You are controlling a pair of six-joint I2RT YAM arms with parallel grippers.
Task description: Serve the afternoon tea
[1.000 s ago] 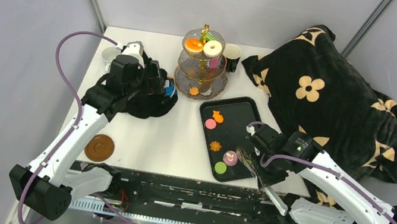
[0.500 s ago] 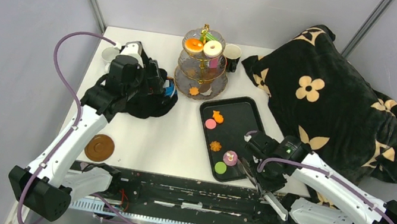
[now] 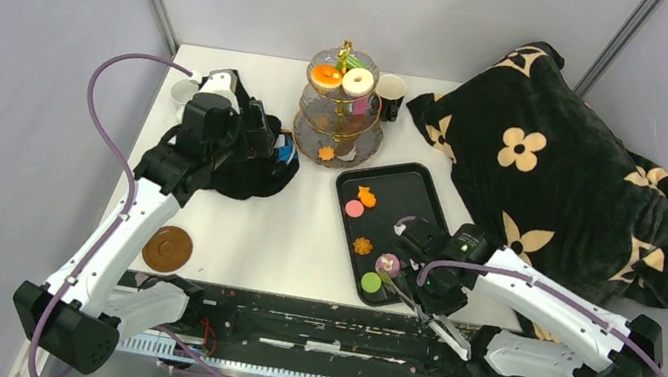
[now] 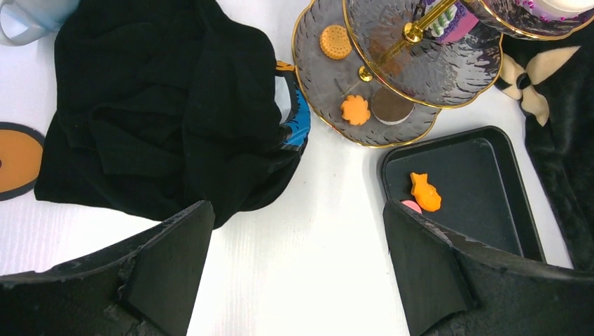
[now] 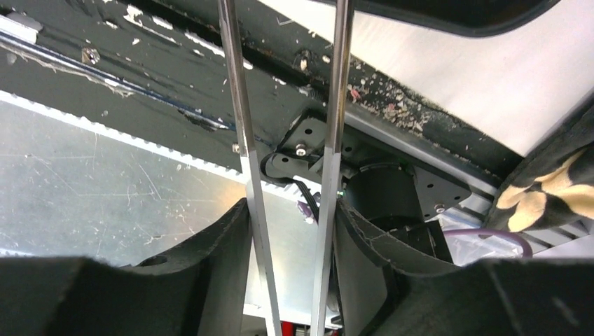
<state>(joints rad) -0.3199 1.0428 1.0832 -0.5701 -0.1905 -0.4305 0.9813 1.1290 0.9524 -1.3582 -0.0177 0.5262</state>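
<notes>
**Top view.** The right gripper (image 3: pixel 427 292) carries a pair of metal tongs (image 3: pixel 453 338) low over the near end of the black tray (image 3: pixel 411 186). The tongs sit just beside the pink treat (image 3: pixel 388 264) and the green disc (image 3: pixel 371 281). Whether the tips touch either one cannot be told from here. 3 more treats lie farther up the tray. The 3-tier stand (image 3: pixel 367 148) behind it has an orange donut (image 3: pixel 327 75) and a white donut (image 3: pixel 358 82) on top.

The step looks like lifting a treat off the tray for the stand. To do it well:
- Set 1 arm of the tongs down each side of the treat.
- Squeeze only until the treat holds.
- Lift straight up past the tray's rim.
- Approach a tier from its open side, clear of the centre post.

**Left wrist view.** The left gripper (image 4: pixel 298 259) is spread wide with nothing between its fingers. It hovers over the black cloth (image 4: pixel 154 119), left of the stand. An orange cookie (image 4: pixel 425 192) lies on the tray ahead of it.

**Right wrist view.** The fingers (image 5: pixel 217 259) press on the outside of both arms of the tongs and grip them. The 2 arms stand parted, and their ends run out of frame. No treat shows here.
</notes>
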